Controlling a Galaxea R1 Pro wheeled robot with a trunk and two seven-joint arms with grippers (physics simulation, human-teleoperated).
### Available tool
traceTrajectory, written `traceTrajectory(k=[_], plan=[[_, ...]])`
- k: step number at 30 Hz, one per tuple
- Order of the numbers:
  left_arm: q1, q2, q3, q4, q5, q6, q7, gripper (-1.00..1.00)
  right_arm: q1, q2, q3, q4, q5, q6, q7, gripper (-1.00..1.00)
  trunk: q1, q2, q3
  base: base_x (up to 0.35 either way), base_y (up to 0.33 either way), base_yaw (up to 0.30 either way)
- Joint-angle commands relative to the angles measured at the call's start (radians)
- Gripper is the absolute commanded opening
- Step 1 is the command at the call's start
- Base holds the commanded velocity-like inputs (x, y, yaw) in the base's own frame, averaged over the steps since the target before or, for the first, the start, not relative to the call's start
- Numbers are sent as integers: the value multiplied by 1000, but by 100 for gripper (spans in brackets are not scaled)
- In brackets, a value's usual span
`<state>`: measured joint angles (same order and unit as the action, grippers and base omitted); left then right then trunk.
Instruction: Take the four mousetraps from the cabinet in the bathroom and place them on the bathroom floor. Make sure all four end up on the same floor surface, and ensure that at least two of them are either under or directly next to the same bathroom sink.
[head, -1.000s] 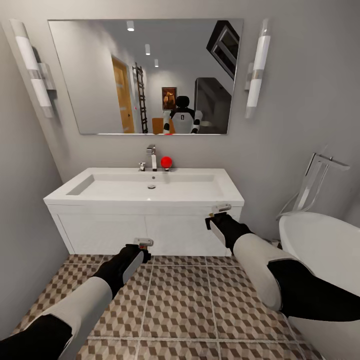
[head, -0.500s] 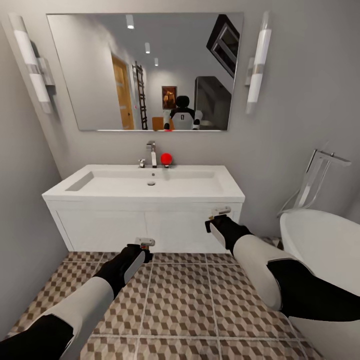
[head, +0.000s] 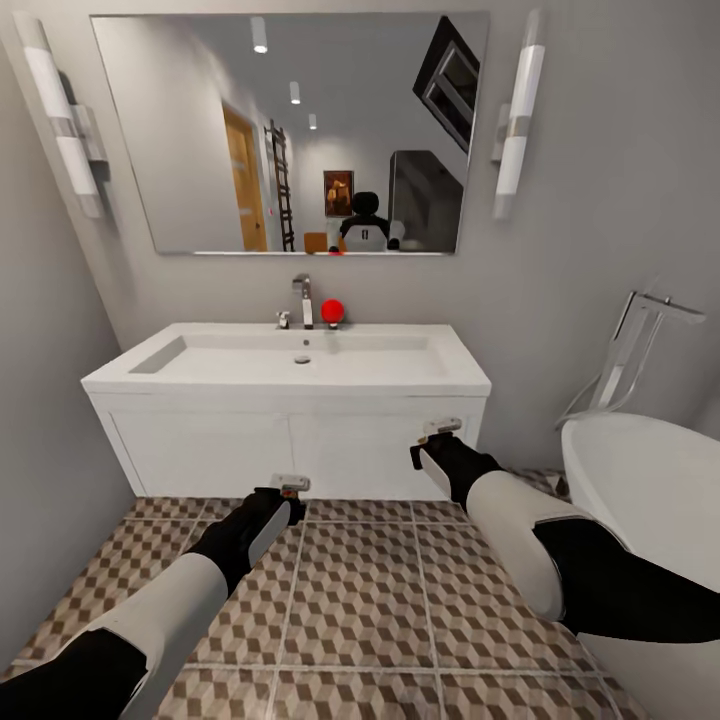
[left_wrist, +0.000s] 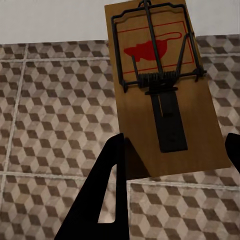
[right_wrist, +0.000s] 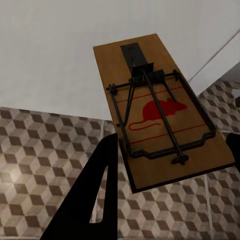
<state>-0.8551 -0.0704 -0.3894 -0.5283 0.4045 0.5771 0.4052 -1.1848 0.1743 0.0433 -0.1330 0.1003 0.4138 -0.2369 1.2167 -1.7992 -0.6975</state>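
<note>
From the head camera, both arms reach forward over the bathroom floor (head: 360, 600), its cube-patterned tiles running up to a white vanity sink (head: 290, 365) with a chrome faucet (head: 302, 300) and a wall mirror (head: 285, 130) above. A white bathtub (head: 650, 510) stands at the right. The left gripper (head: 288, 487) carries a small mousetrap (head: 289, 482) above the tiles in front of the vanity; the right gripper (head: 440, 430) holds another mousetrap (head: 441, 425) higher, close to the vanity's right front corner.

In the left wrist camera, the left gripper's dark fingers (left_wrist: 107, 195) are closed against the edges of a wooden mousetrap (left_wrist: 165, 90), which hangs above the tiles, its red mouse print and wire spring facing the lens.

In the right wrist camera, the right gripper's fingers (right_wrist: 100, 185) clamp a second mousetrap (right_wrist: 160, 120) the same way, with the white vanity front and a strip of tile behind it.

Each trap looks light, thin and stiff, so it should not sag or need much squeeze. The plain wooden side edges seem the safest place to hold, away from the spring bar, and a flat board this light may skid or flip if let go from high up.
</note>
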Motion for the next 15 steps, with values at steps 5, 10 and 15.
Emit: traceTrajectory(k=[5, 10, 15], plan=[[-1, 1, -6, -63, 10, 4, 9, -100, 0, 0, 4, 35, 9, 2, 1, -100, 19, -36, -17, 0, 0, 0], [-1, 2, -6, -82, 10, 4, 9, -100, 1, 0, 4, 58, 9, -2, 2, -100, 38, -71, -32, 0, 0, 0], [-1, 1, -8, -83, 10, 4, 9, -100, 1, 0, 4, 62, 9, -3, 2, -100, 57, -106, -48, 0, 0, 0]])
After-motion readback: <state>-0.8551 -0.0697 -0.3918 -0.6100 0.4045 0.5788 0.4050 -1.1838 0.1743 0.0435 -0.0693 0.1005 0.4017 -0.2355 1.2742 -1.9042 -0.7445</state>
